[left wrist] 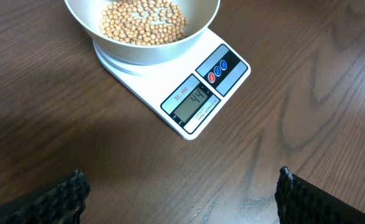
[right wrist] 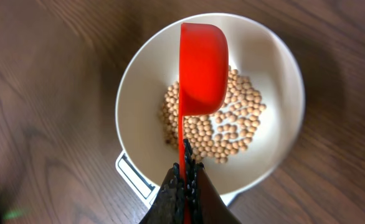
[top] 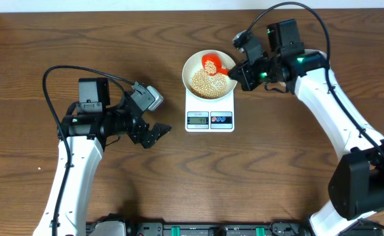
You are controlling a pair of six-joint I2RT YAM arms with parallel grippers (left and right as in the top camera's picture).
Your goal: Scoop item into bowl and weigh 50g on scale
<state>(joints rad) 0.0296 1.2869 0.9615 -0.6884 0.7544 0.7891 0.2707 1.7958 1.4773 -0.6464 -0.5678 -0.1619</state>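
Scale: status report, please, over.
Left gripper open, apart from scale. Right gripper shut on scoop over bowl. Beans in bowl, display 44. Nothing in the way.

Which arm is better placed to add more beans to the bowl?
The right arm. The right gripper is shut on the red scoop, which hangs over the white bowl on the scale. The left gripper is open and empty, apart from the bowl.
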